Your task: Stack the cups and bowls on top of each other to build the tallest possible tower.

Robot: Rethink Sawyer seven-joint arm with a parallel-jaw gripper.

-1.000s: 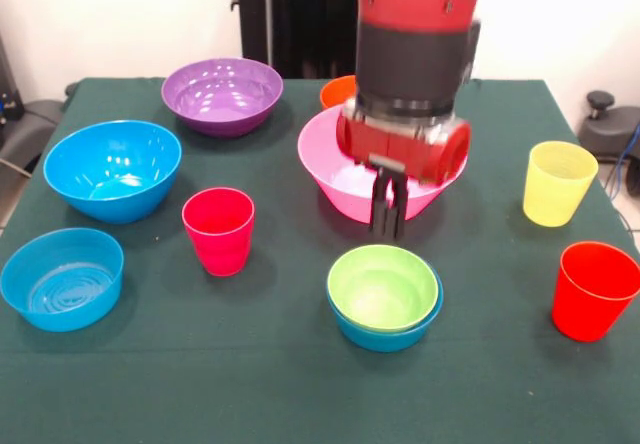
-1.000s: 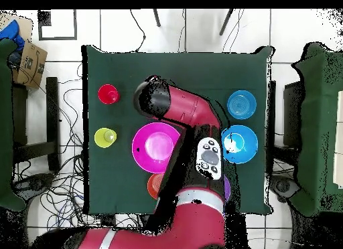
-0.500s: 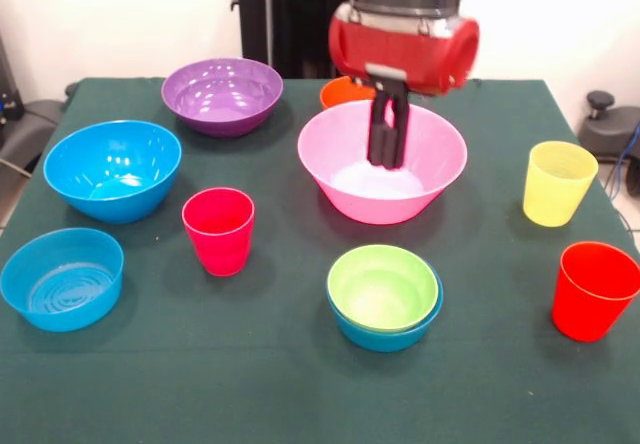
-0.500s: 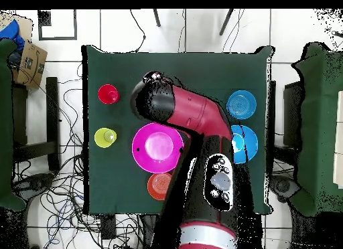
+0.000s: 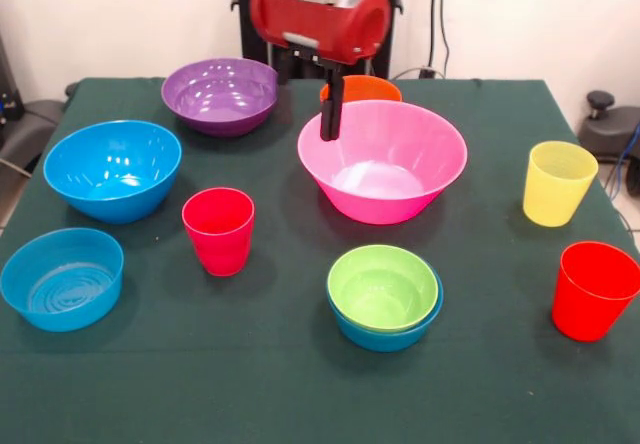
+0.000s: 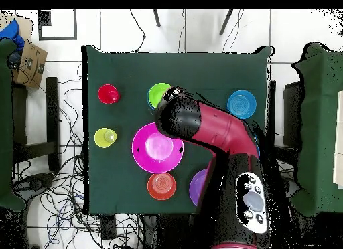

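Note:
My gripper (image 5: pixel 328 134) hangs over the far left rim of the big pink bowl (image 5: pixel 440 136), touching nothing. A small orange bowl (image 5: pixel 362 88) sits just behind the pink one. Near the front, a lime green bowl (image 5: pixel 383 286) is nested in a small blue bowl (image 5: pixel 386 338); nothing else is stacked. One red cup (image 5: pixel 218 230) stands left of centre. A yellow cup (image 5: pixel 558 182) and another red cup (image 5: pixel 595 290) stand at the right. In the overhead view the arm (image 6: pixel 221 136) covers the gripper.
A purple bowl (image 5: pixel 222 94) sits at the back left. A big blue bowl (image 5: pixel 112 169) and a shallow blue bowl (image 5: pixel 62 277) stand along the left side. Overhead, a cardboard box (image 6: pixel 27 62) and cables lie off the table.
The arm has risen from in front of the pink bowl and drawn back and to the left in the front view. Overhead, the lime green bowl has come into sight.

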